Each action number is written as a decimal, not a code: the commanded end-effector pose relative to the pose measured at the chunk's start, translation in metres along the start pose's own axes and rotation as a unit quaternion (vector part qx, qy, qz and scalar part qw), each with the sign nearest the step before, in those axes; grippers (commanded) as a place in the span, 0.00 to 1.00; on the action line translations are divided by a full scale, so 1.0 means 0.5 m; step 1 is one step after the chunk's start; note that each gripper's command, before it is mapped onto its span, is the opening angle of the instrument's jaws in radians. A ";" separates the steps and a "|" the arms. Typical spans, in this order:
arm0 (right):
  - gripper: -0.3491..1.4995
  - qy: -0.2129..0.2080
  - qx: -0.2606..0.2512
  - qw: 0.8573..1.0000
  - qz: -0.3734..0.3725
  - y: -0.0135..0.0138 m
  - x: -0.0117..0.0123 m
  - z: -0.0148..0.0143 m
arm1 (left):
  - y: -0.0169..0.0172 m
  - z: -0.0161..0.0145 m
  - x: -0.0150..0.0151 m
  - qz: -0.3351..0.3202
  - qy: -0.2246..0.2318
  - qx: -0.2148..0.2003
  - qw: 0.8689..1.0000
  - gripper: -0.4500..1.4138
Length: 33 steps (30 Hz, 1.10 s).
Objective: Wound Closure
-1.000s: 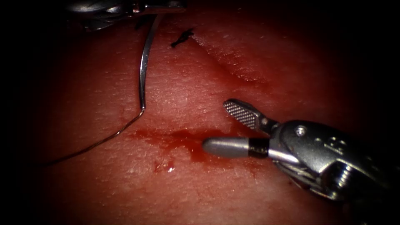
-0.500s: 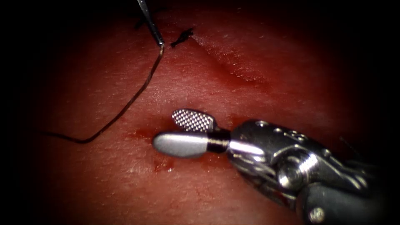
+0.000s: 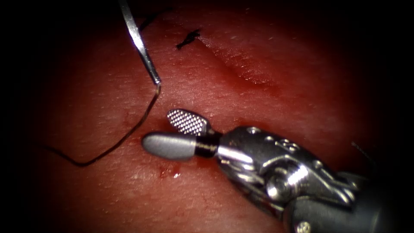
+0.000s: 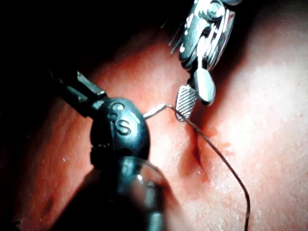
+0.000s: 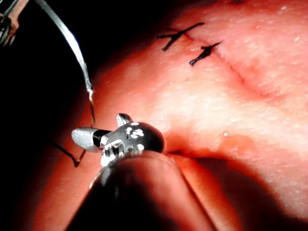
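Observation:
The curved needle (image 3: 140, 43) hangs free above the tissue (image 3: 207, 77), left of the cut (image 3: 241, 71), and is not in the tissue. Its blunt end points down, and dark thread (image 3: 129, 131) trails from it across the tissue to the left. In the left wrist view the needle (image 4: 155, 111) runs out from behind my left tool's wrist (image 4: 120, 130), which holds it far from the thread end. My right tool (image 3: 157, 129) lies low over the tissue just right of the thread. Its jaws are open and hold nothing. The right tool (image 4: 195, 103) is close to the needle's thread end.
Two dark knotted stitches (image 5: 180, 34) (image 5: 204, 53) sit on the far part of the cut. One knot (image 3: 188, 39) lies just right of the needle. Red fluid (image 3: 172, 172) marks the tissue below the right tool's jaws.
The needle rose and swung right, pulling thread up, then came back down and left. My right tool slid left across the tissue toward the thread, jaws open throughout.

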 end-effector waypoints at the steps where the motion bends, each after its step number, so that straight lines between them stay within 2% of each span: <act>1: 0.87 0.004 -0.007 1.000 -0.017 0.0003 0.0002 0.0026 | -0.0010 0.0012 0.0005 0.001 -0.001 -0.001 1.000 0.00; 4: 0.94 0.009 -0.024 0.999 -0.046 -0.0003 0.0004 0.0043 | -0.0027 0.0008 0.0005 0.004 0.000 -0.003 1.000 0.00; 11: 0.92 0.021 -0.026 0.995 -0.099 -0.0027 0.0016 0.0053 | -0.0045 -0.0003 0.0004 0.008 0.001 -0.004 1.000 0.00; 12: 0.71 0.032 -0.025 0.991 -0.128 -0.0036 0.0019 0.0049 | -0.0045 -0.0007 0.0004 0.008 0.001 -0.003 1.000 0.00; 13: 0.35 0.038 -0.025 0.990 -0.133 -0.0041 0.0017 0.0047 | -0.0045 -0.0010 0.0003 0.005 0.002 -0.004 1.000 0.00; 14: 0.07 0.039 -0.024 0.990 -0.133 -0.0045 0.0014 0.0045 | -0.0045 -0.0012 0.0002 0.001 0.001 -0.004 1.000 0.00; 15: 0.00 0.042 -0.032 0.990 -0.133 -0.0048 0.0013 0.0046 | -0.0044 -0.0015 0.0001 0.001 0.002 -0.005 1.000 0.00; 18: 0.00 0.037 -0.057 0.981 -0.183 -0.0052 0.0012 0.0047 | -0.0048 -0.0024 -0.0004 -0.016 0.006 -0.010 1.000 0.00; 19: 0.00 0.036 -0.064 0.975 -0.209 -0.0051 0.0013 0.0045 | -0.0050 -0.0026 -0.0005 -0.028 0.007 -0.011 1.000 0.10; 21: 0.00 0.022 -0.068 0.967 -0.244 -0.0050 0.0013 0.0039 | -0.0055 -0.0031 -0.0010 -0.063 0.010 -0.013 0.998 0.42; 22: 0.00 0.012 -0.069 0.963 -0.261 -0.0049 0.0015 0.0032 | -0.0057 -0.0032 -0.0012 -0.072 0.012 -0.016 0.997 0.50; 23: 0.00 0.003 -0.071 0.959 -0.276 -0.0048 0.0016 0.0025 | -0.0060 -0.0037 -0.0015 -0.084 0.015 -0.021 0.996 0.54; 25: 0.00 -0.011 -0.077 0.954 -0.289 -0.0044 0.0021 0.0010 | -0.0065 -0.0046 -0.0023 -0.086 0.020 -0.020 0.996 0.54; 26: 0.00 -0.025 -0.081 0.947 -0.310 -0.0039 0.0029 -0.0008 | -0.0069 -0.0051 -0.0030 -0.097 0.025 -0.018 0.995 0.66; 30: 0.00 -0.049 -0.079 0.933 -0.347 -0.0030 0.0042 -0.0046 | -0.0073 -0.0063 -0.0045 -0.149 0.049 -0.002 0.988 0.82; 32: 0.00 -0.073 -0.082 0.914 -0.390 -0.0027 0.0050 -0.0073 | -0.0073 -0.0080 -0.0057 -0.195 0.071 0.051 0.977 0.86; 33: 0.00 -0.101 -0.093 0.897 -0.421 -0.0029 0.0050 -0.0087 | -0.0069 -0.0094 -0.0064 -0.197 0.096 0.080 0.972 0.86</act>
